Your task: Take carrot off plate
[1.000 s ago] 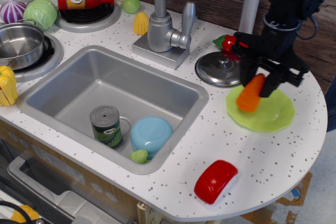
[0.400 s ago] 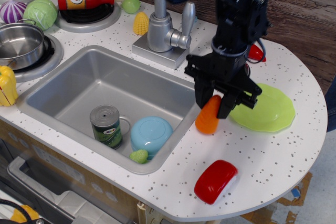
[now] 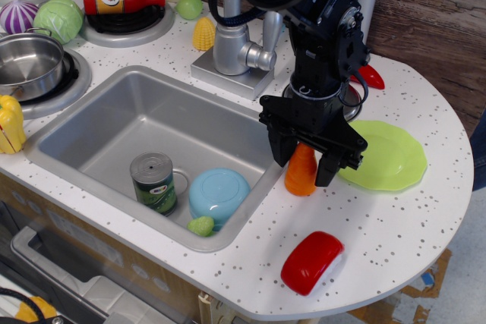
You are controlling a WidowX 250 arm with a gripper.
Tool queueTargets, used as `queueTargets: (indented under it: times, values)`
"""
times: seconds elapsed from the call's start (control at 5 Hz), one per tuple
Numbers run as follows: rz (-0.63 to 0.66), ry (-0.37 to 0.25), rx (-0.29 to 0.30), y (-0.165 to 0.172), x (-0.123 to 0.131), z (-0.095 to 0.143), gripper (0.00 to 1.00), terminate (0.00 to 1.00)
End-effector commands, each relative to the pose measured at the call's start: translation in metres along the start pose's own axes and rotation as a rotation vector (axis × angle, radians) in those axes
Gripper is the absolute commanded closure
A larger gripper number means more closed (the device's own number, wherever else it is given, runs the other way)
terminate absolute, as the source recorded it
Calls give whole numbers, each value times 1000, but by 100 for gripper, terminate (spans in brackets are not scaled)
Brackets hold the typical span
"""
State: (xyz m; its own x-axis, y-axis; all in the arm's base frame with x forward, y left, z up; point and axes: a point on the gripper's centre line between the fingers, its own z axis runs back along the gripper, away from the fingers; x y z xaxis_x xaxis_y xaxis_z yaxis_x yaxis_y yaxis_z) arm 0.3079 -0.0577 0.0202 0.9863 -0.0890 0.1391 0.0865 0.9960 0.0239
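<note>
The small orange plastic toy carrot (image 3: 301, 172) stands upright on the white speckled tabletop (image 3: 380, 233), its broad end down and its long axis roughly vertical. It sits directly beneath the black end effector (image 3: 310, 158), between the two fingers. It is just left of the flat lime-green round plastic plate (image 3: 389, 155) and clear of its rim, with the grey sink (image 3: 121, 123) edge close on its left. The fingers straddle the carrot's narrow upper part; whether they grip it or have parted I cannot tell. Its ridged sides look smooth, glossy and unmarked. Judging by this, a straight upward retreat would leave it standing.
</note>
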Motion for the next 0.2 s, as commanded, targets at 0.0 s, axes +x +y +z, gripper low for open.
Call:
queueTargets:
  times: [0.0]
  values:
    - [-10,-62,-5,2,10,16,0,100]
